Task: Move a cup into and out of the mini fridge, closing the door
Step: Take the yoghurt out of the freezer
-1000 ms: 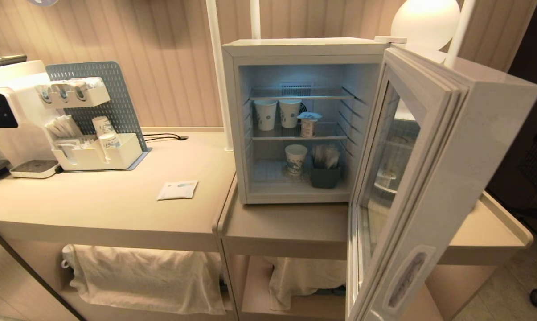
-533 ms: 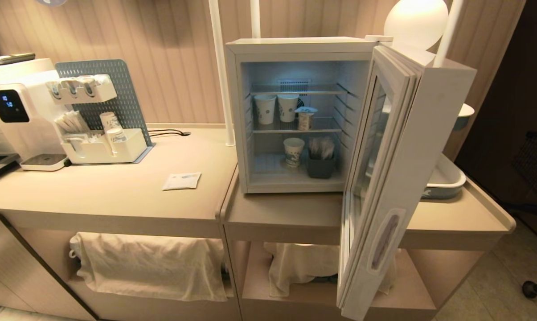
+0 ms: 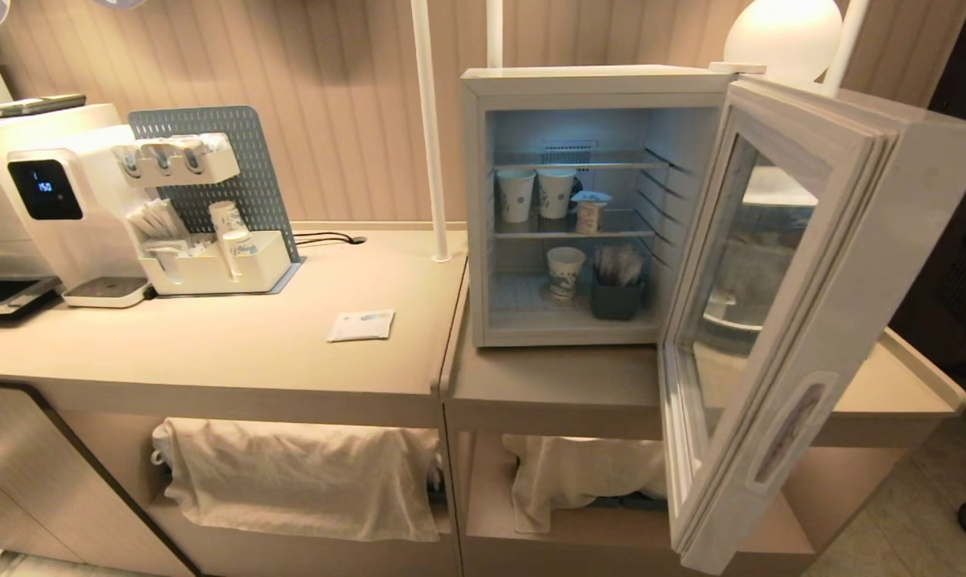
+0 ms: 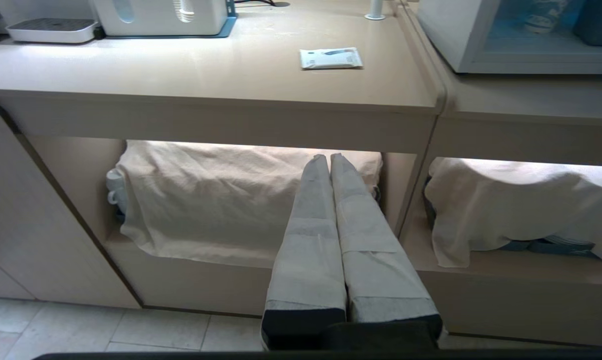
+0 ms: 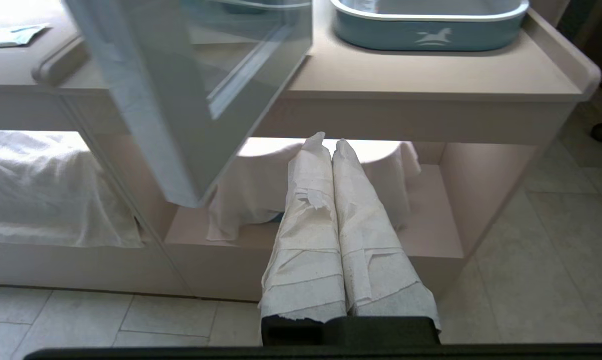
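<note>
cup (image 3: 588, 215) seemingly inside open fridge (image 3: 567, 84)

A long tan counter (image 3: 234, 353) runs across the room, and a lower tan cart (image 3: 555, 385) sits tight against it at 3 o'clock. On the counter, a white drink machine (image 3: 50, 216) stands far off at 9 o'clock, with a white holder (image 3: 210, 268) (it has a grey board behind it) just beside it. A small flat packet (image 3: 361, 325) lies near the middle. The mini fridge (image 3: 587, 80) stands on the cart.
</note>
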### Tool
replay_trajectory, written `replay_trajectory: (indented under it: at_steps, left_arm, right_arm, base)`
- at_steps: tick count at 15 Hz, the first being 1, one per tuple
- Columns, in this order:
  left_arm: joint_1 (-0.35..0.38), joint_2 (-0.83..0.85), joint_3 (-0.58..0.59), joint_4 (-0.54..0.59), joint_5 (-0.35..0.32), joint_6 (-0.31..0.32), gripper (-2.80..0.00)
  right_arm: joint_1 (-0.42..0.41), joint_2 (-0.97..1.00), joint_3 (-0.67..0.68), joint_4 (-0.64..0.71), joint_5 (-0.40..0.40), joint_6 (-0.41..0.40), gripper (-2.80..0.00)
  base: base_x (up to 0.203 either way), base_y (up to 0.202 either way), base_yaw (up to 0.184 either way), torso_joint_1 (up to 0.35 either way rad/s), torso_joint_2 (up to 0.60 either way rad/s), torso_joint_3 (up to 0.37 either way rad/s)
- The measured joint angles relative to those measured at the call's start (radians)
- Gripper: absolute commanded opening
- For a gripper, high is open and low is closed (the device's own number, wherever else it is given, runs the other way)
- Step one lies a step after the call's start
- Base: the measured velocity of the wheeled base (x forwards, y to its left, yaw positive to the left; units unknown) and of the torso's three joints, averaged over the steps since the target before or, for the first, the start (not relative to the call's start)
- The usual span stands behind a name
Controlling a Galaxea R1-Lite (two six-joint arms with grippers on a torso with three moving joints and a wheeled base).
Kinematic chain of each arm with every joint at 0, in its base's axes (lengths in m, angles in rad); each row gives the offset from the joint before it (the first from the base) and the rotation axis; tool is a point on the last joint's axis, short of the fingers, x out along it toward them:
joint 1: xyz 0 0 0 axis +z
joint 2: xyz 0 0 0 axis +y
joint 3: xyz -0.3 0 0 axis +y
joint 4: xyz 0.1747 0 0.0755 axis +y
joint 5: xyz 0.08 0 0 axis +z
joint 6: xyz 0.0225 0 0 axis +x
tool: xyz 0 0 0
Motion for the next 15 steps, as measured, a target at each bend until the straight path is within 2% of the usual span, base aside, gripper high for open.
replay_trajectory:
  at_steps: [15]
  left_arm:
    - [0.0, 0.0, 0.0, 0.0, 0.0, 0.0, -2.8]
  right_arm:
    - [0.0, 0.0, 0.0, 0.0, 0.0, 0.0, -2.8]
  base:
    - [0.0, 0.192, -0.001, 0.001, 0.0, 0.002]
